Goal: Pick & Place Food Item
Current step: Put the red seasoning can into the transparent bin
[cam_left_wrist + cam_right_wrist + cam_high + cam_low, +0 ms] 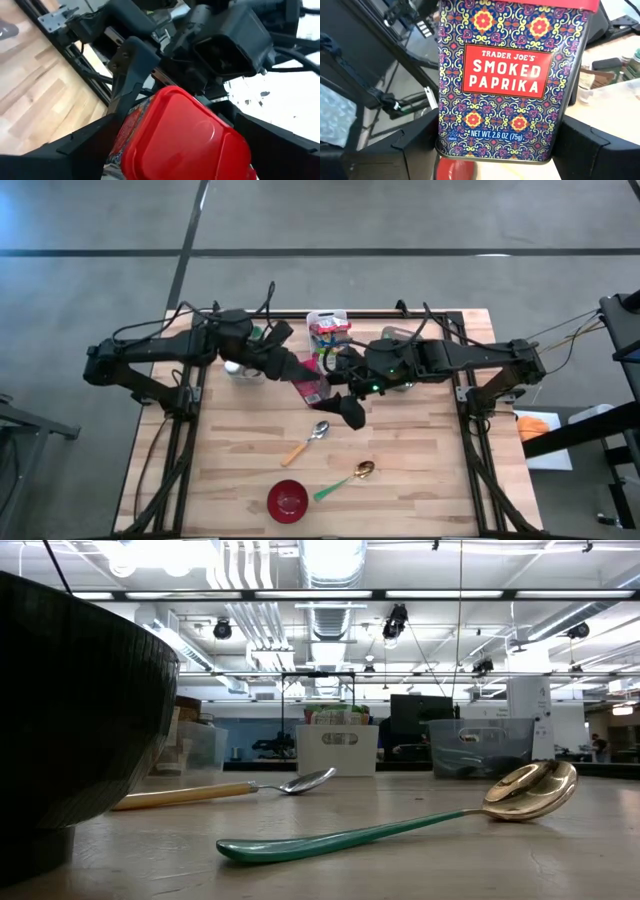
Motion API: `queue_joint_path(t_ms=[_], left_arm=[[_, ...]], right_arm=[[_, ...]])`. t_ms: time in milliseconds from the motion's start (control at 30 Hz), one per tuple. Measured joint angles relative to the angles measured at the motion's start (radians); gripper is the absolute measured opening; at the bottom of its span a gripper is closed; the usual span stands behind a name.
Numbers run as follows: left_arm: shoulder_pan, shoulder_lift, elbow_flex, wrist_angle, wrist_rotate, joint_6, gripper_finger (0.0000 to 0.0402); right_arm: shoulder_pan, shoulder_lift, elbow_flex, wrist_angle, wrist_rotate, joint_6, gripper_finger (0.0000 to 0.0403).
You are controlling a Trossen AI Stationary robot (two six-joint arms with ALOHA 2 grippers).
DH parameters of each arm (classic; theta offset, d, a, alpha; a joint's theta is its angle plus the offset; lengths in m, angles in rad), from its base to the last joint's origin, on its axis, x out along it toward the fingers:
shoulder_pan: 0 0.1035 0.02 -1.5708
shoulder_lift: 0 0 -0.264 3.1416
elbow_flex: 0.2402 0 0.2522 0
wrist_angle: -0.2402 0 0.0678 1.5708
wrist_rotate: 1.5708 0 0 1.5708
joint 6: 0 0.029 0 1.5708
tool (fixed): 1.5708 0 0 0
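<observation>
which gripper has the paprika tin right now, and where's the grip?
Right gripper holds the smoked paprika tin by its side walls near one end. Left gripper straddles it, open.

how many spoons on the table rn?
2. The wooden-handled spoon lies mid-table, just in front of the arms. The green-handled gold spoon lies nearer the front edge, beside the red bowl. Arms may hide more.

Ceiling strip lights (330, 555) illuminate the room evenly and brightly, shadows on the table (420, 480) are soft, and the near bowl (70, 730) is dark and blurred.
</observation>
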Motion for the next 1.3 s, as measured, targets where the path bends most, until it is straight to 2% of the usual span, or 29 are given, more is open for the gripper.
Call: queue_joint_path(t_ms=[167, 333, 500, 567, 667, 733, 800, 1033, 1300], left_arm=[[0.001, 0.000, 0.005, -0.001, 0.024, -0.045, 0.0382], [0.001, -0.004, 0.039, -0.013, 0.040, -0.096, 0.0396], [0.002, -0.003, 0.044, -0.106, 0.054, -0.247, 0.0392], [-0.001, -0.005, 0.047, -0.153, 0.108, -0.309, 0.0391], [-0.008, -0.008, 0.050, -0.208, 0.129, -0.376, 0.0391], [-0.004, 0.002, 0.050, -0.218, 0.108, -0.422, 0.0391], [0.003, 0.013, 0.048, -0.242, 0.069, -0.455, 0.0391], [0.049, 0.065, 0.047, -0.356, 0.053, -0.418, 0.0391], [0.054, 0.141, 0.047, -0.295, 0.042, -0.388, 0.0392]], right_arm=[[0.000, 0.000, 0.000, -0.010, 0.007, -0.002, 0.0299], [0.002, -0.008, 0.003, -0.023, 0.006, -0.030, 0.0299], [0.002, -0.005, 0.001, -0.102, -0.003, -0.102, 0.0298], [0.000, -0.005, -0.002, -0.177, 0.037, -0.108, 0.0298], [-0.010, 0.000, -0.003, -0.246, 0.112, -0.113, 0.0298], [-0.010, -0.001, -0.004, -0.318, 0.137, -0.137, 0.0298], [-0.008, -0.002, -0.002, -0.327, 0.119, -0.165, 0.0298], [-0.009, -0.002, -0.002, -0.353, 0.085, -0.179, 0.0298], [-0.007, -0.002, -0.019, -0.396, 0.052, -0.161, 0.0298]])
